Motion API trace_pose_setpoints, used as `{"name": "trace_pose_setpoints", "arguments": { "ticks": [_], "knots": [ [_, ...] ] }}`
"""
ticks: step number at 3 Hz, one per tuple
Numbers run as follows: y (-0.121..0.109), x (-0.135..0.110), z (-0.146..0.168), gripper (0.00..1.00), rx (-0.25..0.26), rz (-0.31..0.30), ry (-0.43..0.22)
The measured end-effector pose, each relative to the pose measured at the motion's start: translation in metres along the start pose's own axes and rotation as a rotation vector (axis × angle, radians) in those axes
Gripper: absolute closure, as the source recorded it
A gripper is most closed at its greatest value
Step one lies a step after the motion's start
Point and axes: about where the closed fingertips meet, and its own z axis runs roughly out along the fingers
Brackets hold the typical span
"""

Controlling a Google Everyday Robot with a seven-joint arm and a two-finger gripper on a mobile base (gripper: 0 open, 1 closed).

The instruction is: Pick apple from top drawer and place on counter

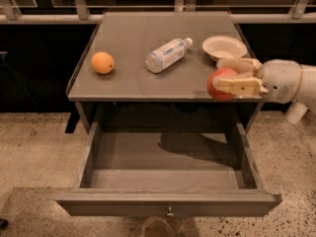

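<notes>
Camera view showed the white two-finger claw (217, 74) gripping the small round red-orange apple (211, 87) at the front right edge of the flat grey-brown table (138, 38). Open surface lay along the table's front middle. Under that front edge, the wide shallow grey-brown top drawer (168, 209) stood pulled out.

plain orange (102, 62) sits far left, well apart from the rest. clear plastic bottle (168, 55) lies on its side in the middle, cap end toward the white bowl (224, 47), near it but not touching. bowl upright at back right, just behind the gripper (220, 75). speckled floor (34, 152) below, metal railing (49, 19) behind.
</notes>
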Motion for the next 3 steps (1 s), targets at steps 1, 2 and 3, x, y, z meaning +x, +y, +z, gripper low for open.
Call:
{"name": "trace_pose_setpoints", "arguments": {
  "ticks": [1, 2, 3],
  "knots": [
    [-0.024, -0.019, 0.024, 1.0, -0.03, -0.053, 0.072],
    [-0.05, -0.017, 0.049, 1.0, -0.059, -0.08, 0.118],
    [-0.071, -0.003, 0.069, 1.0, -0.087, -0.069, 0.119]
  ]
}}
